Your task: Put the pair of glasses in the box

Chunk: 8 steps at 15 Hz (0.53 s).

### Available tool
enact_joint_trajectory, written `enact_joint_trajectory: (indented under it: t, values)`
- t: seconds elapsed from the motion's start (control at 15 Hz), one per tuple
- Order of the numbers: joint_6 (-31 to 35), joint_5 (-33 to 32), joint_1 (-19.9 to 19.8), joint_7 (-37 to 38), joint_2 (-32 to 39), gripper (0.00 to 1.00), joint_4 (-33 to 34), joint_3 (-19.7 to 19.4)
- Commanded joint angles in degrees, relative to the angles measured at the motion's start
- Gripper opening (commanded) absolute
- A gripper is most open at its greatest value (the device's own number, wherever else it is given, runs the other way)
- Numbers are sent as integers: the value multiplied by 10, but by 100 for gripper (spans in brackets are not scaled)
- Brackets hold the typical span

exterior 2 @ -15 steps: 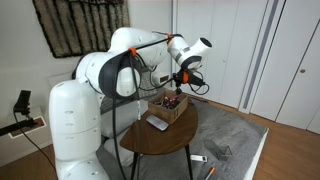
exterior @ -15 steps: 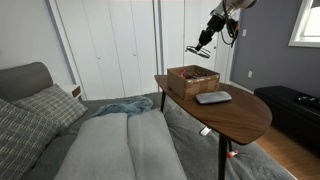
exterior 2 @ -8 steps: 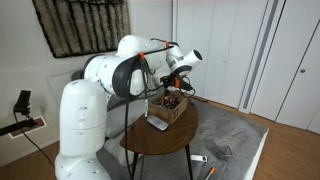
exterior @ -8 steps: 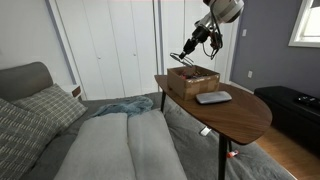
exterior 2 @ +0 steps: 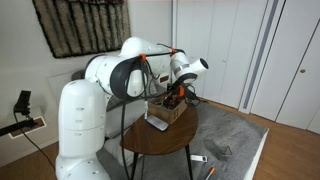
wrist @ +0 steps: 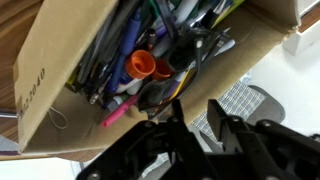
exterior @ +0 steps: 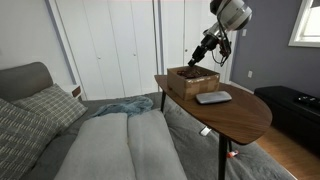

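Note:
The low brown box (exterior: 192, 82) stands at the back of the round wooden table and also shows in an exterior view (exterior 2: 168, 112). In the wrist view its cardboard wall (wrist: 60, 70) holds several pens and markers. A dark thin frame that looks like the pair of glasses (wrist: 205, 42) lies among them near the box's edge. My gripper (exterior: 197, 63) hangs just over the box's rim, as an exterior view (exterior 2: 172, 97) also shows. In the wrist view its fingers (wrist: 195, 115) are apart with only the box wall and a checkered pillow between them.
A flat grey slab (exterior: 213, 97) lies on the table (exterior: 240, 115) in front of the box. A bed with pillows (exterior: 120, 145) is beside the table, a dark bench (exterior: 290, 105) behind it. White closet doors stand at the back.
The gripper came down from above the table to the box's rim. The dark glasses that hung from its fingers earlier are no longer between them.

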Motion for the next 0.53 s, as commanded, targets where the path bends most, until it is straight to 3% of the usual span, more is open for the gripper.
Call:
enact_joint_trajectory:
  t: [0.0,0.33,0.4,0.47]
  values:
    - [17,14,-12,-40,-99,64,-76,-19]
    - [75,9,-35,8,-224,98,-165,-86]
    - [82,7,-42,11,-247,100,-184,-102]
    - [57,0,-24,1,-185,88,-117,-95]
